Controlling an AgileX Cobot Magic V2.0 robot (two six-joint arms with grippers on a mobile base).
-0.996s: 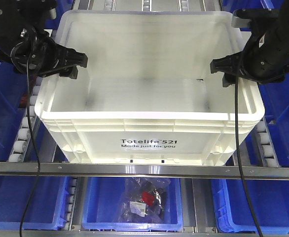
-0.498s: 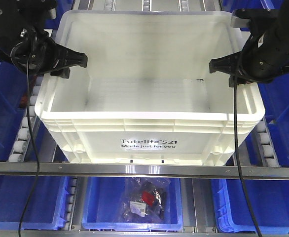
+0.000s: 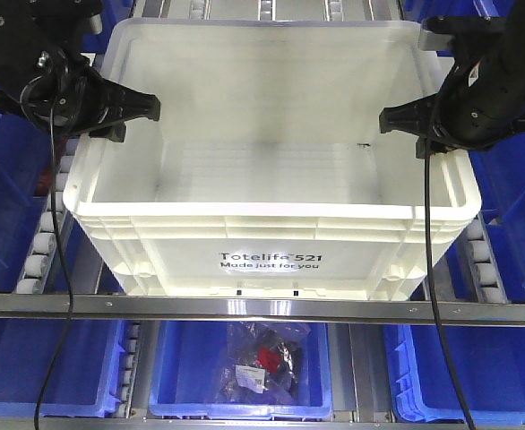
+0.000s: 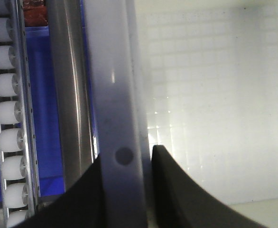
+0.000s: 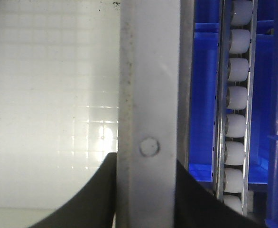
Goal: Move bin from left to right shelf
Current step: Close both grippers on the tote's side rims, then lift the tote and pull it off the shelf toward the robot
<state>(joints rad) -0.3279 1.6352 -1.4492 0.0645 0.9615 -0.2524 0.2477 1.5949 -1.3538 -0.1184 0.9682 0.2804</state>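
Note:
The bin [image 3: 271, 235], a large white tote printed "Totelife 521", sits on the roller shelf against the front rail. My left gripper [image 3: 130, 118] straddles its left rim. In the left wrist view the rim [image 4: 111, 76] runs between the two dark fingers [image 4: 174, 190] of that gripper [image 4: 127, 164], which is shut on it. My right gripper [image 3: 408, 127] straddles the right rim. In the right wrist view the rim [image 5: 148, 71] is pinched between both fingers of that gripper [image 5: 146, 164]. The inside of the bin holds nothing.
Blue bins [image 3: 3, 179] [image 3: 518, 206] flank the tote, and more stand on the lower shelf, one [image 3: 258, 363] holding bagged items. White roller tracks [image 3: 43, 242] [image 3: 482, 255] run under both sides. A metal rail [image 3: 262, 307] crosses the front.
Neither gripper has shifted along the rim, and the shading inside the bin has lightened. The bin has not moved.

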